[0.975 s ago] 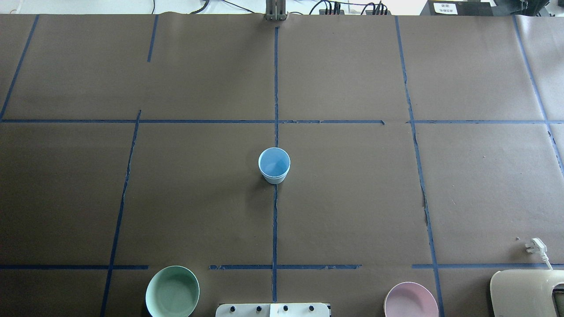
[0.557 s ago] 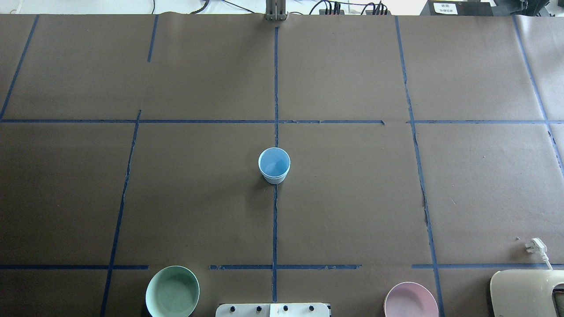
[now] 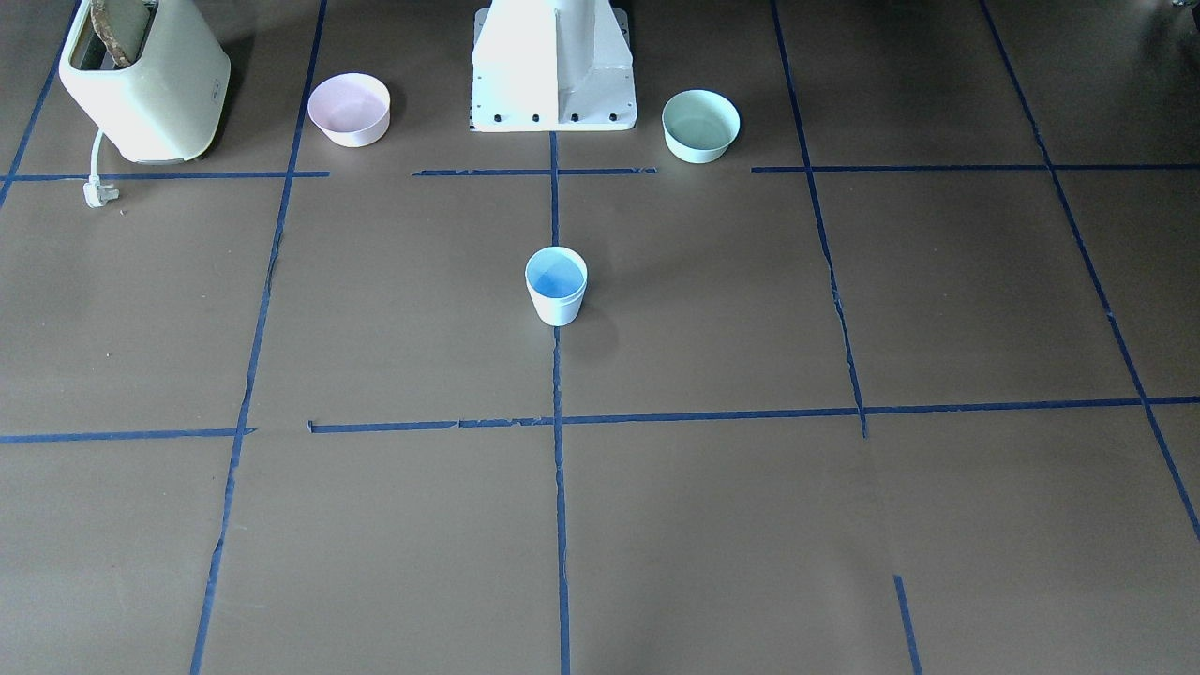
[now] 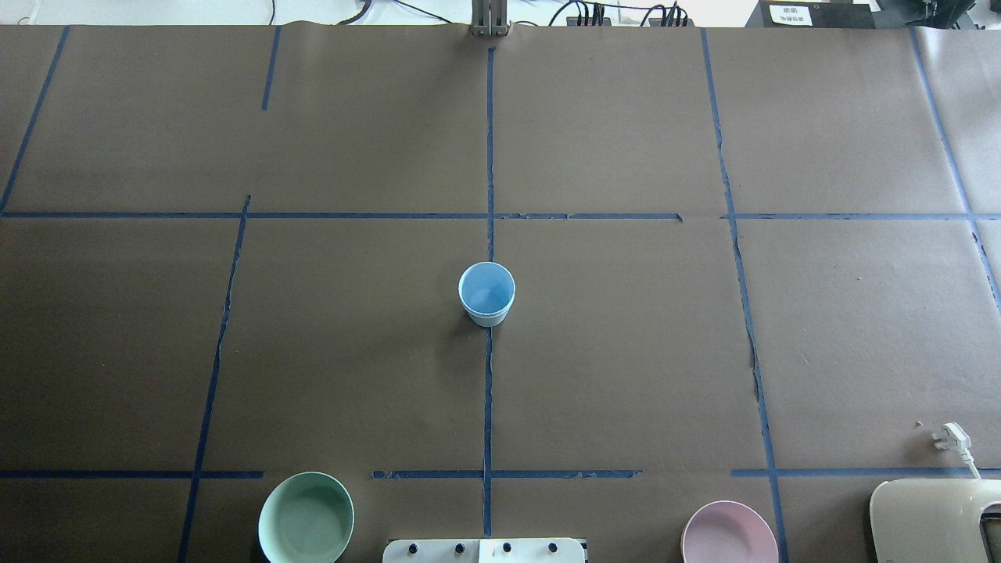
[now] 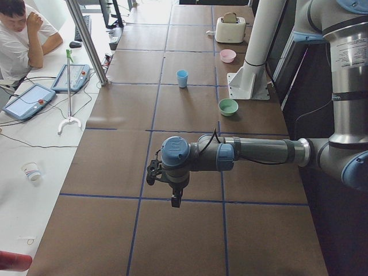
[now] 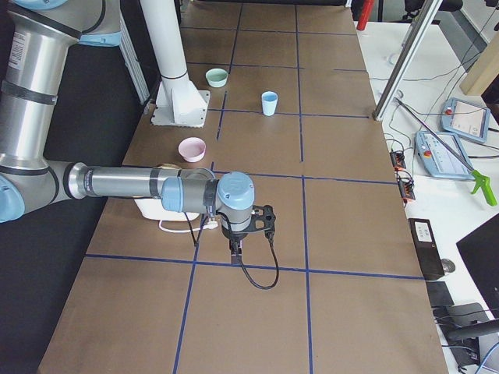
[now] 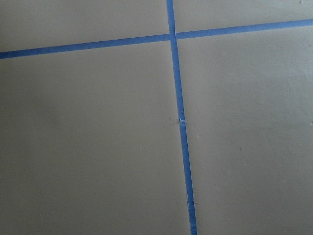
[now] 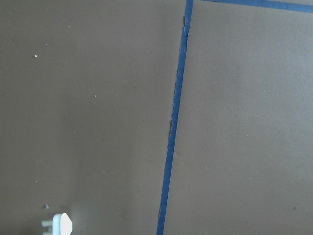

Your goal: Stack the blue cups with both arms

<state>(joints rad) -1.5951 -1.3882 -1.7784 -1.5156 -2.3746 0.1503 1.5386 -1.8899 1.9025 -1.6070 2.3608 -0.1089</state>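
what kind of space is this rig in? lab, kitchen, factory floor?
Most likely a robotics lab data-collection cell: a paper-covered table gridded with blue tape, teach pendants on the side desk by a seated operator, and a toaster as a household prop.

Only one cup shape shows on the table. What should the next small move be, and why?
Probably stop: a single blue cup stands upright on the centre tape line and no second one shows anywhere, so the pair seems already nested. The left arm and right arm hang far from it.
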